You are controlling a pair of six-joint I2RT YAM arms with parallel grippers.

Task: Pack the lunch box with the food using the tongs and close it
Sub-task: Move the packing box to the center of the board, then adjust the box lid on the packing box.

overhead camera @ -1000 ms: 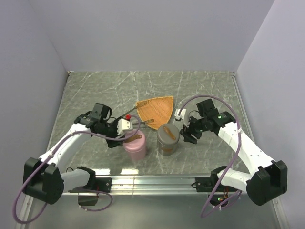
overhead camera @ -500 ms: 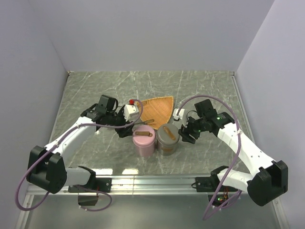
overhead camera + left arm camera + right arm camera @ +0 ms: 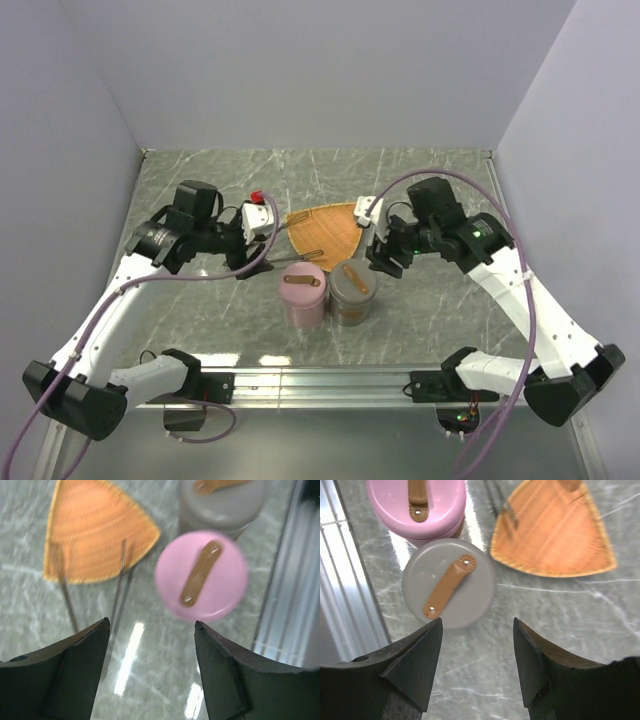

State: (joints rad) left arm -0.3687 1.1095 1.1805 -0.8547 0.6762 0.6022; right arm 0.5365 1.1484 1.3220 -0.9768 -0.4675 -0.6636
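Observation:
The lunch box shows as two round containers side by side, a pink one [image 3: 305, 293] [image 3: 202, 575] and a grey one [image 3: 352, 290] [image 3: 448, 583], each with its lid on and a brown strap on top. The tongs [image 3: 291, 258] [image 3: 121, 578] lie on the table with their thin dark arms reaching onto the orange plate [image 3: 330, 230] [image 3: 555, 535]. I make out no food pieces. My left gripper [image 3: 262, 248] [image 3: 150, 622] hovers open and empty left of the pink container. My right gripper [image 3: 386, 264] [image 3: 477, 620] hovers open and empty just right of the grey one.
A metal rail [image 3: 330, 380] runs along the table's near edge, close in front of the containers. Grey walls enclose the marble table [image 3: 440, 190] on three sides.
The pink container went from under my left gripper to right beside the grey one. My left gripper then pulled up. My right gripper rose and shifted toward the plate.

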